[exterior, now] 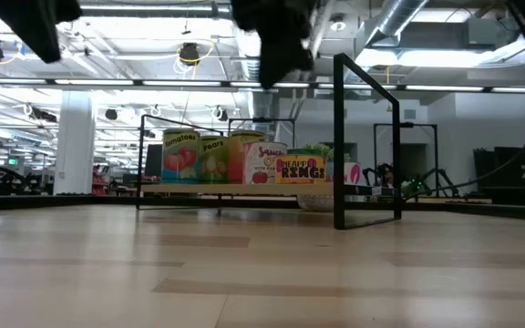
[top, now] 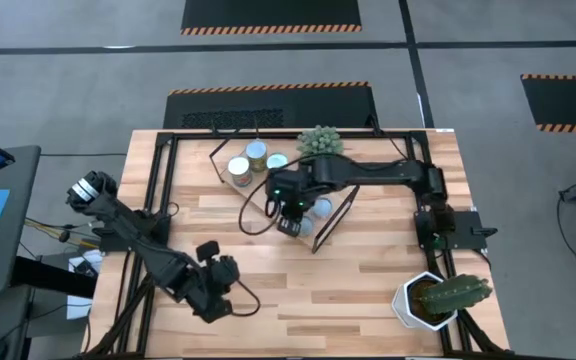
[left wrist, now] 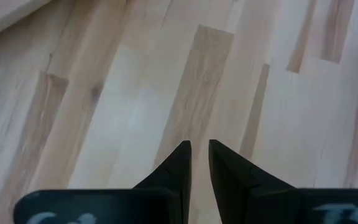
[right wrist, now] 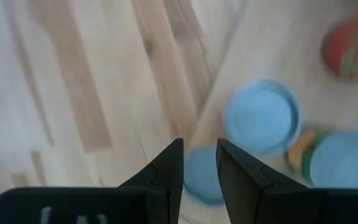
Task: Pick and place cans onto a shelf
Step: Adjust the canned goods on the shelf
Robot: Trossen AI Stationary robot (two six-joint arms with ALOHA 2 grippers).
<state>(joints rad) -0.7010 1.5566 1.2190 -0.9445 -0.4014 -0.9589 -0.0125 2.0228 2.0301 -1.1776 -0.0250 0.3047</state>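
Even bright overhead lighting, ceiling lamps (exterior: 188,53) glared in low view, arms silhouetted dark, cans (right wrist: 261,116) beyond right gripper (right wrist: 199,163) motion-blurred, tabletop (left wrist: 135,93) ahead of left gripper (left wrist: 199,163) soft, shadows faint
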